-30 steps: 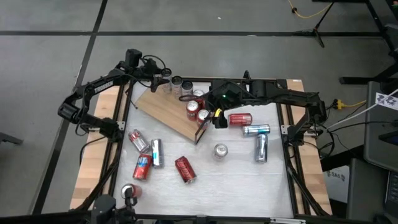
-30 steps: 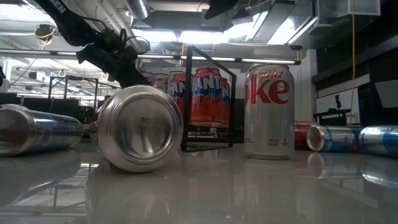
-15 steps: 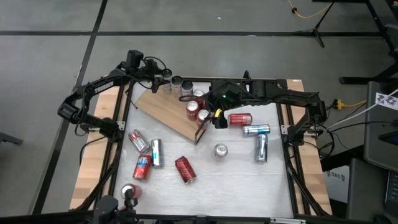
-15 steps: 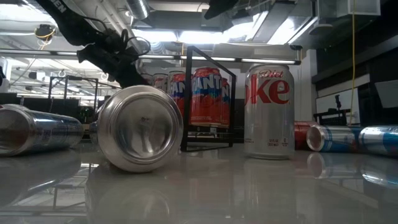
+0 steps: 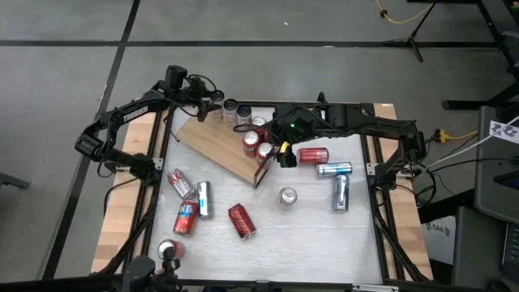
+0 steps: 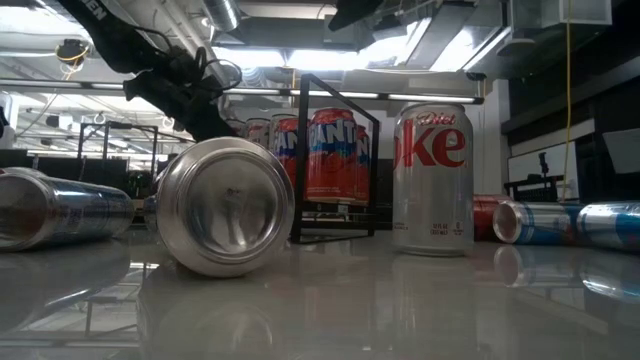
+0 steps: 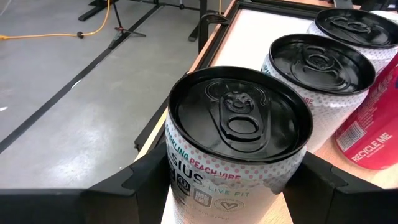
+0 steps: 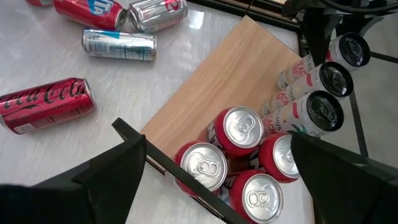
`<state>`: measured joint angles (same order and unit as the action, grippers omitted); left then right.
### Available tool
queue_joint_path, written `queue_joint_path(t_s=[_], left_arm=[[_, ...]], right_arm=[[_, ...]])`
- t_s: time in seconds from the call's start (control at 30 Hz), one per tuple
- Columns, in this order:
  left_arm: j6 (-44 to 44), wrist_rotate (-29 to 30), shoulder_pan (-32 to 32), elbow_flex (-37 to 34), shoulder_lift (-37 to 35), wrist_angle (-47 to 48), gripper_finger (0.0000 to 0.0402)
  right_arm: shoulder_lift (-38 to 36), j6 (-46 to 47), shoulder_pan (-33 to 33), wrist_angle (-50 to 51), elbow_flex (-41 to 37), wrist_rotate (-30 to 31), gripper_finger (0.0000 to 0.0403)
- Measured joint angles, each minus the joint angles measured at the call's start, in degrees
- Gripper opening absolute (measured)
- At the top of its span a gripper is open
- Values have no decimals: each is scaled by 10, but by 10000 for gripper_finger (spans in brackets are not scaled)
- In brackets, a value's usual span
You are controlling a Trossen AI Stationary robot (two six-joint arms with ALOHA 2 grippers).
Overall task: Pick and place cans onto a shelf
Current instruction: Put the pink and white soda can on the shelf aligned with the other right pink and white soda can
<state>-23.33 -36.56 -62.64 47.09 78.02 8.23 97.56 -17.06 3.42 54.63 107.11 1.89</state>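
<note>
The white table [image 5: 308, 219] carries the wooden shelf [image 5: 212, 144], set aslant toward its far left corner, with red cans [image 5: 257, 144] standing at the shelf's black-framed end. Loose cans [image 5: 241, 220] lie scattered on the table toward its near and right edges.

Grey floor [image 5: 73, 32] crossed by dark seams, yellow cable [image 5: 397, 16] lying on it.

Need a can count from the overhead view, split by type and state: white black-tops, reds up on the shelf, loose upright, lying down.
White black-top cans: 3
Red cans upright on the shelf: 4
Other upright cans on the table: 2
Lying cans on the table: 7
Total: 16
</note>
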Motion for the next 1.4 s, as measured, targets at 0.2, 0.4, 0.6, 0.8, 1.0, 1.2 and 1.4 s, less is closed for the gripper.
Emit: queue_joint_path(t_s=[0.2,0.4,0.6,0.8,1.0,1.2,1.4], left_arm=[[1,38,17,0,0,3,236],[6,51,23,-1,0,3,237],[5,52,23,-1,0,3,257],[5,54,23,-1,0,3,269],[5,54,23,-1,0,3,271],[4,55,23,-1,1,2,271],[3,56,23,-2,1,2,276]], right_arm=[[0,0,0,0,0,0,390],[0,0,0,0,0,0,390],[0,0,0,0,0,0,390],[0,-1,0,0,0,0,390],[0,-15,0,0,0,0,390],[0,-15,0,0,0,0,390],[0,-15,0,0,0,0,390]])
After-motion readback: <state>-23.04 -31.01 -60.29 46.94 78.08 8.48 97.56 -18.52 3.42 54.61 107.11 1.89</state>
